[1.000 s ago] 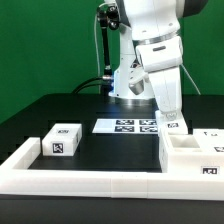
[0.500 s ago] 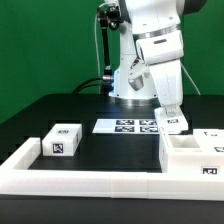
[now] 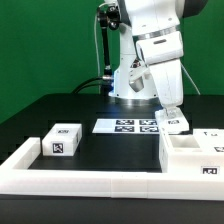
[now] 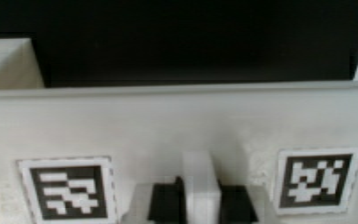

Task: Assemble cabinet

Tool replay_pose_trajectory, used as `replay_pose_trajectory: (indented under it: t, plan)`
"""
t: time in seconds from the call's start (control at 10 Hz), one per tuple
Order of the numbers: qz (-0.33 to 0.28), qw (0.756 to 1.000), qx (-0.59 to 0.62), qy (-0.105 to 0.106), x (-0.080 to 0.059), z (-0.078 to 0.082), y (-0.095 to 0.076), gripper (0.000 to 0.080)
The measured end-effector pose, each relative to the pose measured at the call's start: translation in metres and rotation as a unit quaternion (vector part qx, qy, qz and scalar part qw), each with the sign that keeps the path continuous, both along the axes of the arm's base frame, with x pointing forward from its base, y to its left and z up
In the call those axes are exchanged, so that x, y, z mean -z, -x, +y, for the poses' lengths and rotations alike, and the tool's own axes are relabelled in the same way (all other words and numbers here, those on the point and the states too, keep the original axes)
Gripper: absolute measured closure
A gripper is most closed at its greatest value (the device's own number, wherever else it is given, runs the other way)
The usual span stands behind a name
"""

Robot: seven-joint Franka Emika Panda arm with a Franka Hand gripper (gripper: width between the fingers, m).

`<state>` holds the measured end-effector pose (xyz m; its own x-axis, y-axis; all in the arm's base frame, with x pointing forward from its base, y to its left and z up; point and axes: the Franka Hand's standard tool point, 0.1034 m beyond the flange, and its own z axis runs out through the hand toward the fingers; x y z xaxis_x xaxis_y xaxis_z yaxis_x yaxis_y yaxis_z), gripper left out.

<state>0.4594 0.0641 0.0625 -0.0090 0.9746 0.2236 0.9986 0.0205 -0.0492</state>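
The cabinet (image 3: 193, 153) is a white box unit with tags at the exterior view's right, against the low rail. My gripper (image 3: 172, 115) reaches straight down at its back left corner, where a small tagged white face (image 3: 172, 123) shows just under the fingers. In the wrist view the gripper (image 4: 199, 196) has its dark fingers (image 4: 163, 198) on either side of a raised white rib (image 4: 197, 170) of a white cabinet panel (image 4: 176, 120). That panel carries one tag (image 4: 66, 188) on each side of the rib. The jaws look shut on the rib.
A separate small white tagged box (image 3: 62, 140) stands at the exterior view's left. The marker board (image 3: 128, 125) lies flat behind the middle. A long low white rail (image 3: 90, 176) runs along the front and up the left side. The arm's base stands behind the board.
The gripper has risen slightly over the last second. It has barely moved in the last half second. The small box has not moved.
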Motion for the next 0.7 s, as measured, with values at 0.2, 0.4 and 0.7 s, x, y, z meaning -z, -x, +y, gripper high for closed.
replay_pose_trajectory:
  t: [0.2, 0.4, 0.7]
  plan:
    - [0.000, 1.000, 0.002, -0.001, -0.0001, 0.0020, -0.0012, 0.0737]
    - [0.000, 1.000, 0.004, -0.001, -0.0023, 0.0066, -0.0030, 0.0736]
    - [0.000, 1.000, 0.006, -0.002, -0.0023, 0.0078, -0.0032, 0.0736]
